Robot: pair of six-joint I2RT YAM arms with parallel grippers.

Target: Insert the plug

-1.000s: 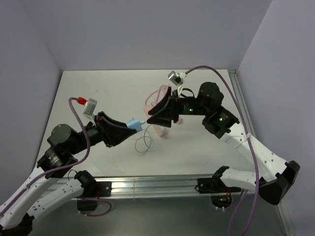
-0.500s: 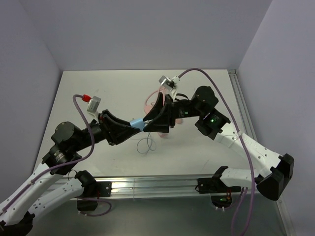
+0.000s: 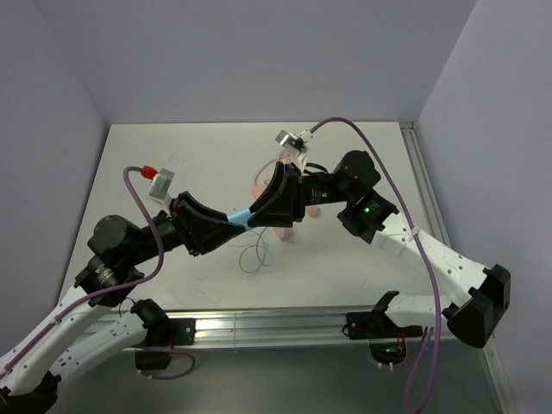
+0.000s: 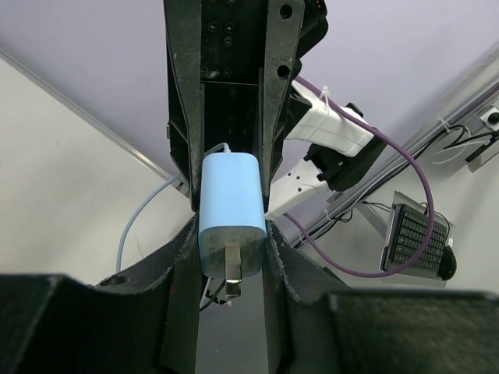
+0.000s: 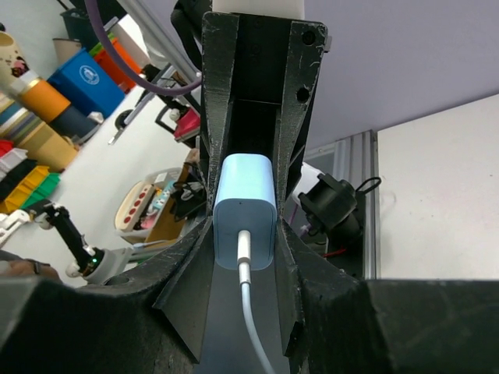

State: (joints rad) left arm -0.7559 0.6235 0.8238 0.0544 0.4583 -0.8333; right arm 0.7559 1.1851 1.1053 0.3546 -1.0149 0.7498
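The light-blue plug [image 3: 239, 217] hangs in the air above the white table, held between both grippers. My left gripper [image 3: 229, 222] is shut on it from the left. In the left wrist view the plug [image 4: 232, 210] sits between my fingers [image 4: 181, 257] with its metal prong pointing at the camera. My right gripper [image 3: 253, 216] is closed around the same plug from the right. In the right wrist view the plug [image 5: 243, 222] touches both fingers, and its white wire [image 5: 251, 319] trails toward the camera. The pink power strip [image 3: 260, 183] lies mostly hidden behind the right gripper.
The wire's loop [image 3: 254, 255] lies on the table [image 3: 198, 155] below the grippers. An aluminium rail [image 3: 285, 323] runs along the near edge. Purple cables arch over both arms. Walls close in the left, back and right sides.
My left gripper has held the plug nearly still, and my right gripper has come left to meet it. Its fingers, apart a second ago, now close round the plug.
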